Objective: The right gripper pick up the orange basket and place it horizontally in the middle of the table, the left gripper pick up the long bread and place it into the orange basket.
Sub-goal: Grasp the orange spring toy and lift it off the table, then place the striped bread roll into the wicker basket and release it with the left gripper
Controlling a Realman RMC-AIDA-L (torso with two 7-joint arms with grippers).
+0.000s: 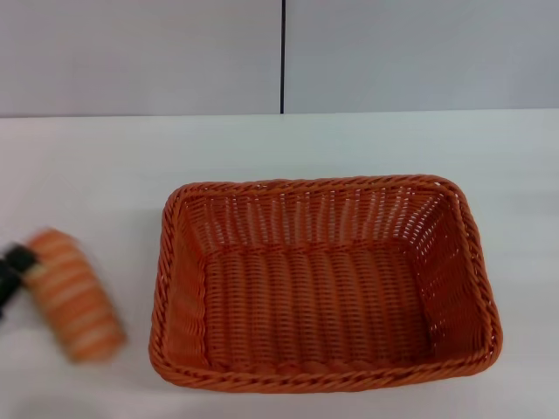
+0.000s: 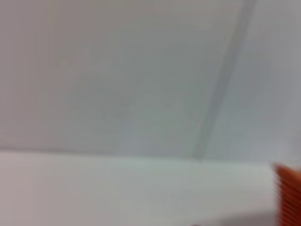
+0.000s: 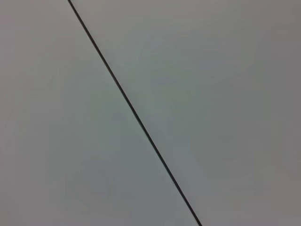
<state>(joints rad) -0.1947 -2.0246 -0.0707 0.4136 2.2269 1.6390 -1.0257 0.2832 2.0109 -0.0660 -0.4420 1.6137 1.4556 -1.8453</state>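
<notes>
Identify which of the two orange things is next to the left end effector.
The bread, the small striped loaf at the table's left edge, right beside the left end effector. The basket is large, woven, central and empty.

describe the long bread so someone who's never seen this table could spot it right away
Start at the orange basket, which sits in the middle of the white table. Left of it, outside the rim, is the long bread, with the left gripper at its far end. It is the only small, orange-and-cream striped loaf.
</notes>
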